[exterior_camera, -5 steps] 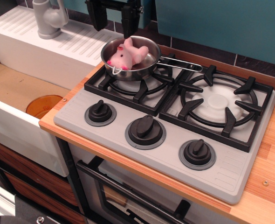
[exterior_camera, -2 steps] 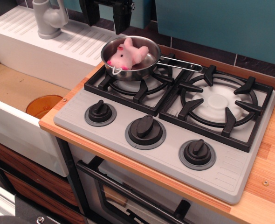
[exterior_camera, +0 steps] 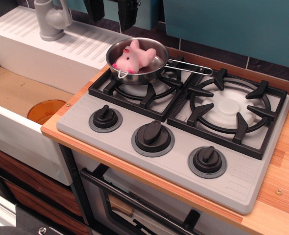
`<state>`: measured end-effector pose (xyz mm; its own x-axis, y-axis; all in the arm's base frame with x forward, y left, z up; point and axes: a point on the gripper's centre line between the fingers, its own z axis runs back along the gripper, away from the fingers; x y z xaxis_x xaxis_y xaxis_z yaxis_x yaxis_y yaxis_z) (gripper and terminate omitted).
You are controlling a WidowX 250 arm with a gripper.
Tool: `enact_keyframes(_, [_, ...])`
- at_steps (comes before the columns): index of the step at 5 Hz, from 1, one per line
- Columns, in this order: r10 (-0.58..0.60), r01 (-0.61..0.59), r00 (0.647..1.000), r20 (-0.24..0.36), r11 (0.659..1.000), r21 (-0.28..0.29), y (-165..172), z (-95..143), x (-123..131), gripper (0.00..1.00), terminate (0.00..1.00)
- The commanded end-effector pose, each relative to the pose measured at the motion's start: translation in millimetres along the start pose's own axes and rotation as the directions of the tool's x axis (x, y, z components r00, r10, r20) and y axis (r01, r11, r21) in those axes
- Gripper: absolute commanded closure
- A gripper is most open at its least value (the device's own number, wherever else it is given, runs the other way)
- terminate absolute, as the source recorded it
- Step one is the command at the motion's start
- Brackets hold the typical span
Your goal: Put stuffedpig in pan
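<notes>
The light-pink stuffedpig lies inside the shiny steel pan, its ears toward the front left rim and its white string loop hanging over the rim. The pan stands on the back left burner with its thin handle pointing right. My black gripper is at the top edge, above and behind the pan, apart from it. Its two fingers hang well apart with nothing between them; only their lower parts show.
The grey stove has two black grates and three black knobs along its front. A white sink with a grey faucet and an orange bowl lies to the left. A wooden counter edge is at right.
My gripper has risen and shifted left away from the pan, so less of it shows. The stuffedpig and pan have not moved.
</notes>
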<state>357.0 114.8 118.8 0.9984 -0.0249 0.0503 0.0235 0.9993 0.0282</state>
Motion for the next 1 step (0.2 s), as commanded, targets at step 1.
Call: enact_keyframes(1, [-0.017, 0.017, 0.999, 0.041, 1.0, 0.006, 9.8, 18.9, 12.0, 0.0, 1.0])
